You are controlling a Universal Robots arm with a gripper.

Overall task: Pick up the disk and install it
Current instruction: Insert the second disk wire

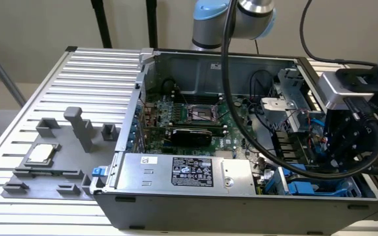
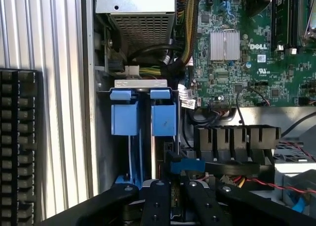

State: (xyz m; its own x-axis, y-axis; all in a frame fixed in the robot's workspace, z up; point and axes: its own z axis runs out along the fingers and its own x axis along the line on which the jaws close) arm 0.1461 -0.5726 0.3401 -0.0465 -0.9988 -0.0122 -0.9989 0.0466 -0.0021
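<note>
Poised over the blue-framed disk (image 2: 143, 118) standing on edge in its bay, directly beneath the gripper (image 2: 170, 196); finger state unclear.

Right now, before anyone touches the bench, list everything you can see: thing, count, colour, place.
table: one, silver, slatted, under everything
case: one, grey, open, on the table
motherboard: one, green, inside the case
power supply: one, silver with a black label, along the case's near wall
carriers: two, blue, side by side in the bay beside the power supply
fixture: one, grey, on the table at the exterior view's left of the case
chip: one, silver, square, on the fixture
cables: several, black, hanging across the case
arm: one, silver and light blue, behind the case
gripper: one, black, over the bay
</note>
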